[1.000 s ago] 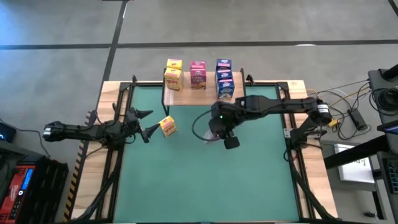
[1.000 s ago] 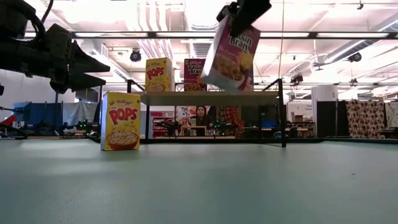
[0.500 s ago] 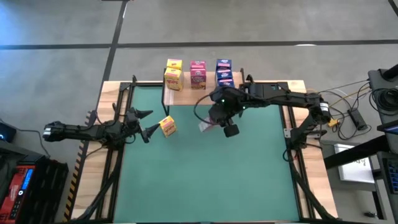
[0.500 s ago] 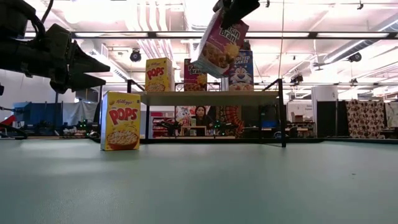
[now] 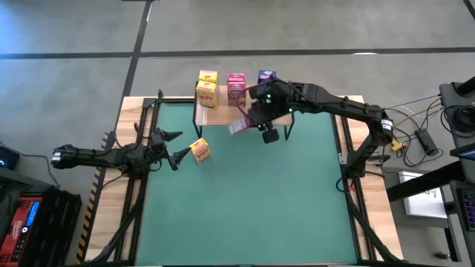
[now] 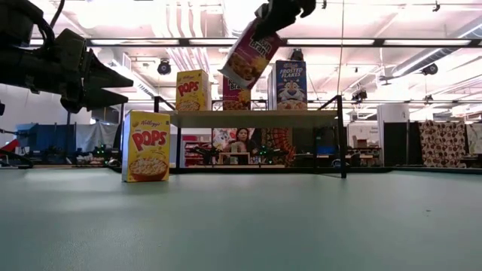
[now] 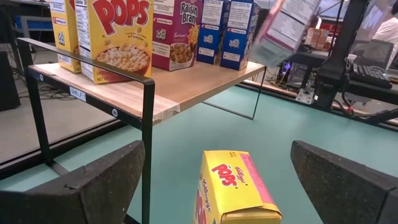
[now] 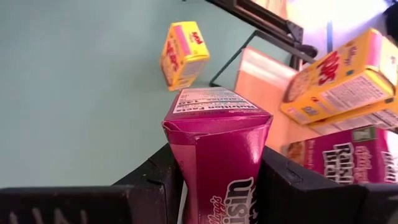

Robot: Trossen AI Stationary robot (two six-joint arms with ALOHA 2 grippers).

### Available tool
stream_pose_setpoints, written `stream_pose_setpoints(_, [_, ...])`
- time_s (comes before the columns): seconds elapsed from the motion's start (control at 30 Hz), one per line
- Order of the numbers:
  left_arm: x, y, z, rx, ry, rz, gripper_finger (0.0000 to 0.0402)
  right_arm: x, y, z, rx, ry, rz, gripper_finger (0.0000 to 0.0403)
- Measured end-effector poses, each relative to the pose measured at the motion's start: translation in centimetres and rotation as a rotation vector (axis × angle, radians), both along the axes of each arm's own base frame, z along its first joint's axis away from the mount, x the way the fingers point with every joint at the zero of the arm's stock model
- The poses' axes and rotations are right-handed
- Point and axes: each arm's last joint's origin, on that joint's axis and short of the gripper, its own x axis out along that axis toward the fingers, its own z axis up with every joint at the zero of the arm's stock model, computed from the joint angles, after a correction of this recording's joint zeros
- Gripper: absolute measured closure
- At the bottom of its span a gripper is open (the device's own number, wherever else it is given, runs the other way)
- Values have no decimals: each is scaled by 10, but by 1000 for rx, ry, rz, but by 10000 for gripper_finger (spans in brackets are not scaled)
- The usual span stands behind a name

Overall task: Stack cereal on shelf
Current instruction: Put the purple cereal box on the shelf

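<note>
Green-matted bench (image 5: pixel 245 215) carries a light wooden shelf on black metal legs (image 6: pixel 248 118) holding upright cereal boxes. Right gripper (image 5: pixel 249 122), fingers clamped on a tilted magenta cardboard cereal box (image 6: pixel 247 54), hangs above the shelf's front edge. Left gripper (image 5: pixel 172 147), fingers apart (idle), sits near a yellow cardboard cereal box (image 5: pixel 200 150) standing on the mat.

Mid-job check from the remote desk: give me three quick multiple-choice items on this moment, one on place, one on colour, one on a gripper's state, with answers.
1. Where is the lone yellow cardboard cereal box?
A. on the green mat, near the left gripper
B. on the light wooden shelf
C. held in the air

2. What colour is the box in the right gripper?
A. blue
B. yellow
C. magenta

3. How does the left gripper stand?
A. shut on a box
B. open, holding nothing
C. shut, empty

Answers: 1 A, the high view shows it on the mat; 2 C, the right wrist view shows magenta; 3 B, fingers spread, box untouched.
</note>
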Motion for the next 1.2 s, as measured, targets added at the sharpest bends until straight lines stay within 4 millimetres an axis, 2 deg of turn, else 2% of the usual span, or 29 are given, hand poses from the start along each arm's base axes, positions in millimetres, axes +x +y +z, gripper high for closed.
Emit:
stream_pose_setpoints(0.47, [0,0,0,0,0,0,15,15,-37,-11,-28,17,-40,271])
stream_pose_setpoints(0.9, [0,0,0,0,0,0,15,28,-52,-9,36,167,-104,271])
stream_pose_setpoints(1.2, [0,0,0,0,0,0,15,37,-65,-8,53,202,-135,271])
